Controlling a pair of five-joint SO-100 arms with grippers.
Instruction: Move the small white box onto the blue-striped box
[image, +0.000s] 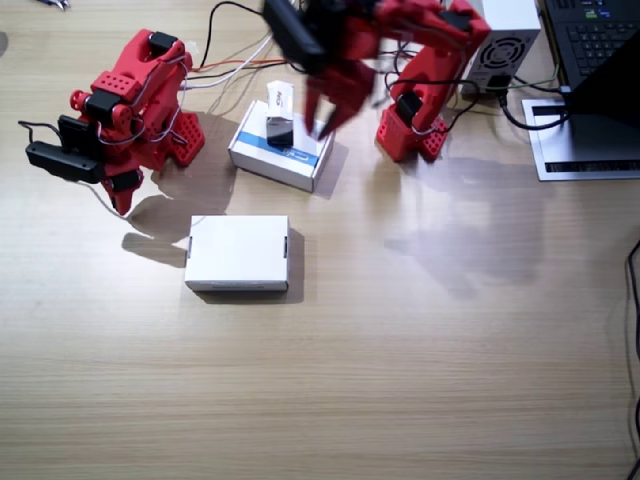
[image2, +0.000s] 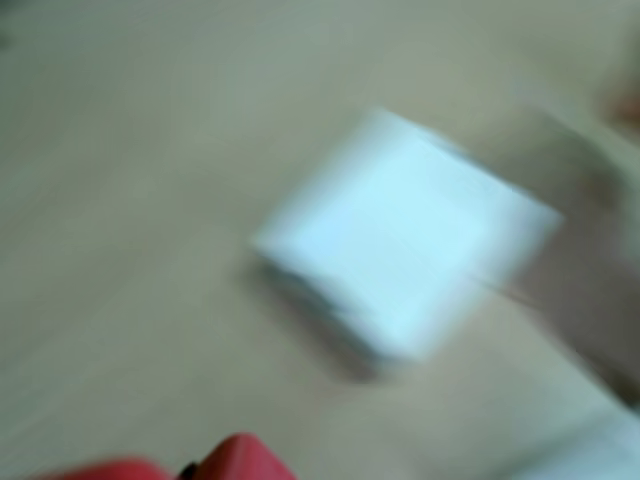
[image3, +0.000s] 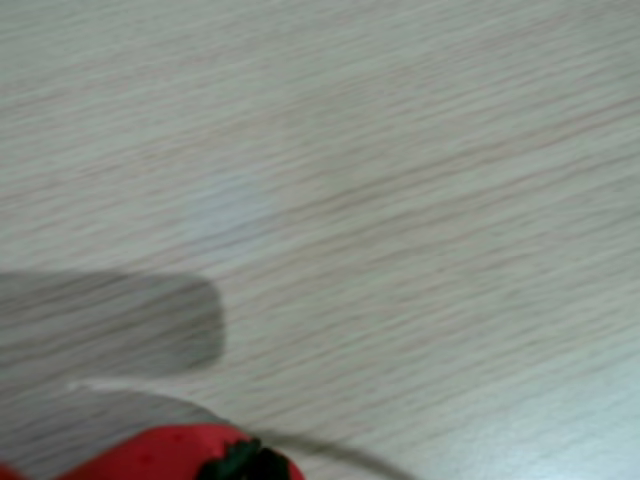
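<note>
Though small white box (image: 279, 113) already sits on blue-striped box (image: 281, 145), looks stood on end near far edge, so risk of toppling if left pincer (image: 325, 110) brushes it on way out; blurred in fixed view, hanging just beside box, fingers spread, grasping nothing as far as can be told; wide enough to clear box, prob. released. Right pincer (image: 60, 160) parked well apart over bare surface (image: 400, 380); open or clenched: cannot tell. Plain white box (image: 238, 253) nearer camera, untouched; a wrist view too smeared to add more.
</note>
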